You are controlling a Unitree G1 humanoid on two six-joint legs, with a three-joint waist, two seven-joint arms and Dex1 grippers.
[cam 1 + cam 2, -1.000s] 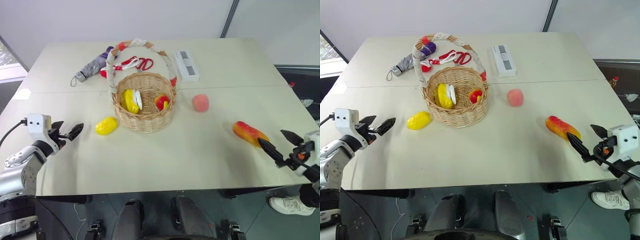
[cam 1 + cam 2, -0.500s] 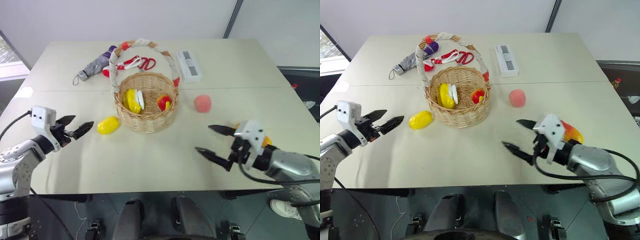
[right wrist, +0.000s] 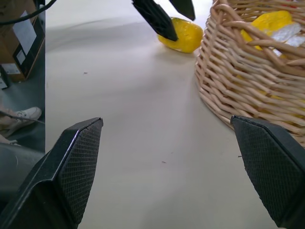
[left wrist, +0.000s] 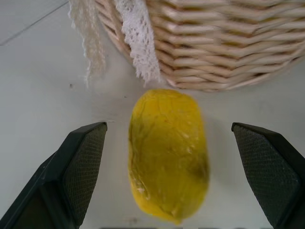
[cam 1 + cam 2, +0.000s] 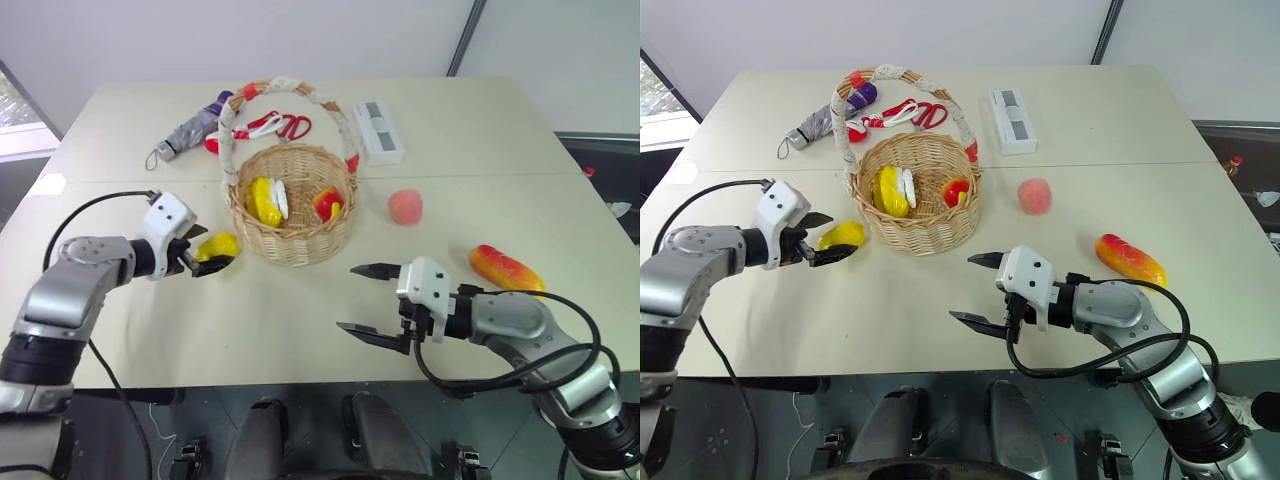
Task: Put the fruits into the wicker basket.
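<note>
The knobbly yellow lemon (image 5: pixel 218 246) lies on the table just left of the wicker basket (image 5: pixel 290 245). My left gripper (image 5: pixel 212 252) is open, one finger on each side of the lemon (image 4: pixel 167 152), with gaps on both sides. Inside the basket lie a banana (image 5: pixel 262 200) and a small red-yellow fruit (image 5: pixel 326 204). The pink peach (image 5: pixel 404 207) sits right of the basket, and the mango (image 5: pixel 505 268) lies further right. My right gripper (image 5: pixel 348 298) hovers open and empty over the table's front middle, pointing left.
Behind the basket lie a grey folded umbrella (image 5: pixel 190 130), red-handled scissors (image 5: pixel 280 126) and a white box (image 5: pixel 375 131). The basket's tall cloth-wrapped handle (image 5: pixel 285 88) arches above it. The table's front edge runs just below my right gripper.
My left gripper moved right and now straddles the lemon. My right arm swung far left, away from the mango, to the table's front middle. Both stayed open.
</note>
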